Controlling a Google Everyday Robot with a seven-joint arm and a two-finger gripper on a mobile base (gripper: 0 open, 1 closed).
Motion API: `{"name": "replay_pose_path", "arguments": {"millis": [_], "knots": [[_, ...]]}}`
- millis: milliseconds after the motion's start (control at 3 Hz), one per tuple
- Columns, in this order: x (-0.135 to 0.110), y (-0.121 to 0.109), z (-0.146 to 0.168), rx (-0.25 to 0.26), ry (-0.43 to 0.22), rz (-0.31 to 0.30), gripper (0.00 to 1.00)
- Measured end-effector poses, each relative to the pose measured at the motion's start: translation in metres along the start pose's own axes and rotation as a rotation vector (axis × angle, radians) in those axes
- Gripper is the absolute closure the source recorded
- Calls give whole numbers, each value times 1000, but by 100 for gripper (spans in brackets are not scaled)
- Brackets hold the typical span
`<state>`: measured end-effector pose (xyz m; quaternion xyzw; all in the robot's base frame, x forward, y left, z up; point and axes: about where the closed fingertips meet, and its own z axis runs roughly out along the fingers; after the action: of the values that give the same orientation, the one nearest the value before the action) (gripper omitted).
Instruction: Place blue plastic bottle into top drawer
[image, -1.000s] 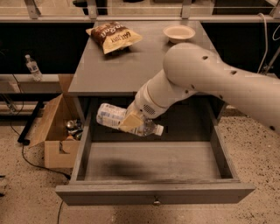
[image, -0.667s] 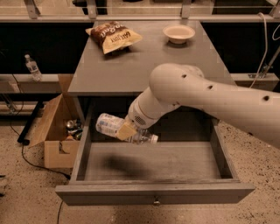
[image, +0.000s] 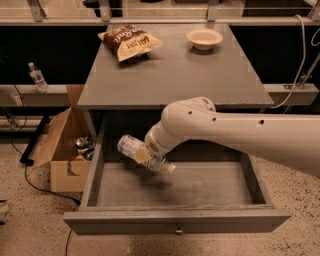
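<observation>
The blue plastic bottle (image: 131, 146) is clear with a pale label and a white cap. It lies tilted, cap end down to the right, inside the open top drawer (image: 125, 220) and a little above its floor at the left. My gripper (image: 145, 153) is opening around the bottle's middle, reaching in from the right under the tabletop. The drawer is pulled fully out, with its round knob (image: 177, 231) on the front panel.
A chip bag (image: 130, 42) and a white bowl (image: 204, 37) sit on the grey tabletop (image: 175, 75). An open cardboard box (image: 62, 150) with cans stands left of the drawer. A small clear bottle (image: 37, 77) is on a left ledge. A cable (image: 40, 185) runs over the floor.
My arm has moved down with the bottle, bringing it lower into the drawer's left part.
</observation>
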<state>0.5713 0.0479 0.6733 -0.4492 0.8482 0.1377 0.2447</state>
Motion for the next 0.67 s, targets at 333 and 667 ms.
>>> {"name": "replay_pose_path", "arguments": {"millis": [333, 667], "knots": [[6, -3, 22, -10, -14, 51, 43], [8, -5, 24, -15, -30, 60, 20]]}}
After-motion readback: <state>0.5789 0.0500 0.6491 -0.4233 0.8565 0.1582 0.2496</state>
